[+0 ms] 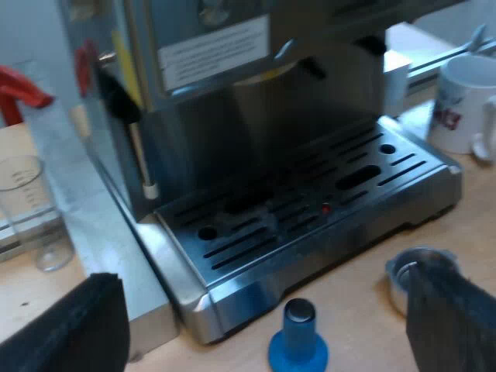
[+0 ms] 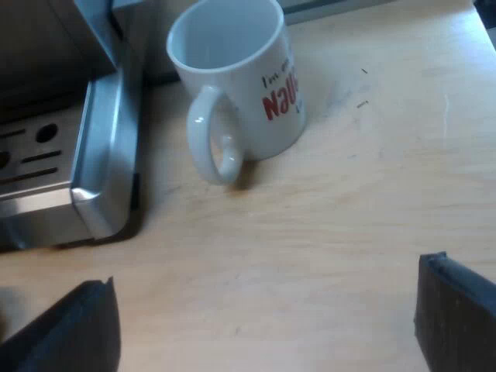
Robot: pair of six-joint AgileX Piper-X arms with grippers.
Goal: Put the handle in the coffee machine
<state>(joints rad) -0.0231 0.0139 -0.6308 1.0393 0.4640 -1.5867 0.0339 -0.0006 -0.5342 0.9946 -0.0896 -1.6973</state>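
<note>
1. Metal holder (image 1: 409, 269) sits on the table (image 1: 364, 310), cup up, near the blue tamper (image 1: 298, 345) before the espresso machine (image 1: 232, 116). Its handle is hidden, so I cannot tell its direction.
2. Left gripper (image 1: 263, 288): spread wide, empty.
3. Right gripper (image 2: 263, 310): spread wide, empty, near the mug (image 2: 240, 77).

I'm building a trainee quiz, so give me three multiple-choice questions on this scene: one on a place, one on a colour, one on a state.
1. Where does the blue tamper stand? A on the table before the espresso machine's drip tray; B on the drip tray; C on the bean hopper.
2. What colour is the mug's big lettering? A green; B red; C blue.
3. How is the metal holder? A locked into the machine; B loose on the table; C inside the mug.
Answers: 1 A, its base sits on wood before the tray. 2 B, red letters on white. 3 B, its round basket lies on the table.
</note>
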